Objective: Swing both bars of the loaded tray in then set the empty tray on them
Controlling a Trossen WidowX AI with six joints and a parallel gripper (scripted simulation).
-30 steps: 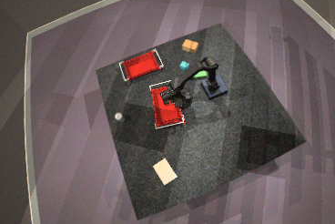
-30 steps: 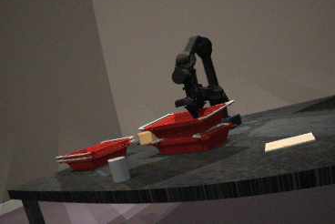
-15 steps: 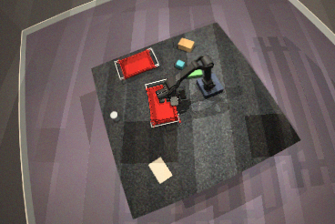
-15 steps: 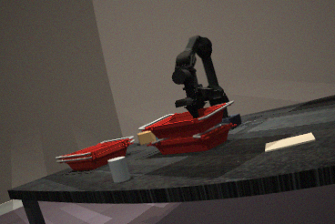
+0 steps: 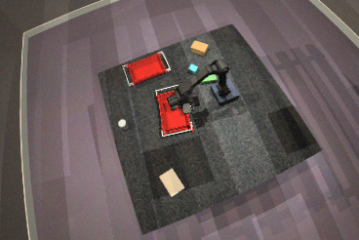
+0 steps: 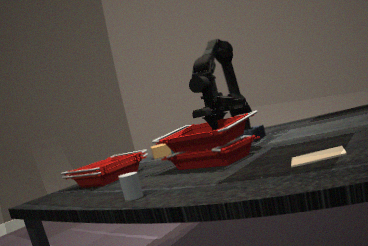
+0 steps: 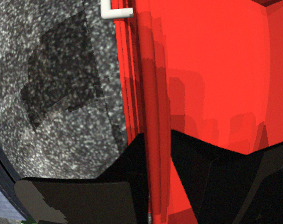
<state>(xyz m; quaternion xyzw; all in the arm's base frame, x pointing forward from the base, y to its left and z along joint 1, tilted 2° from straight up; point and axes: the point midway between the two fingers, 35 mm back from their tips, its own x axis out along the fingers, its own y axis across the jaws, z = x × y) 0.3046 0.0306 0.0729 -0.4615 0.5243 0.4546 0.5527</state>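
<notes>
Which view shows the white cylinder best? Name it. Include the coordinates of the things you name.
The exterior view: there the white upright cylinder (image 5: pixel 122 124) (image 6: pixel 131 186) shows its side and its height against the table. The top view gives mostly its round top, small; the wrist view does not show it.

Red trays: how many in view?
3: one in the gripper, tilted; one directly beneath; one apart, by the white cylinder.
</notes>
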